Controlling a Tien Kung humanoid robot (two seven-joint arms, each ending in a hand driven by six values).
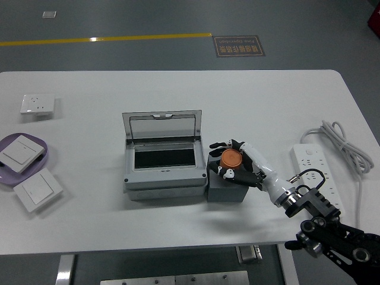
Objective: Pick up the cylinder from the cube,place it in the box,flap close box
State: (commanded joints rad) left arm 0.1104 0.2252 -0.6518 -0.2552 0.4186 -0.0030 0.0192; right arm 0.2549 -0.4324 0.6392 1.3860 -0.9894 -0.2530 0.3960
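An orange cylinder [230, 158] stands on a dark grey cube [227, 189], just right of the grey box [164, 178]. The box is open, its clear lid [162, 126] tilted up at the back and the dark inside showing. My right hand [233, 161] reaches in from the lower right with its fingers [228, 173] curled around the cylinder, which is still on the cube's top. The left arm does not show.
A white power strip [316, 172] with a coiled cable [344, 145] lies at the right. A wall socket [37, 104], a purple plate [47, 155] holding a switch, and another switch [38, 189] sit at the left.
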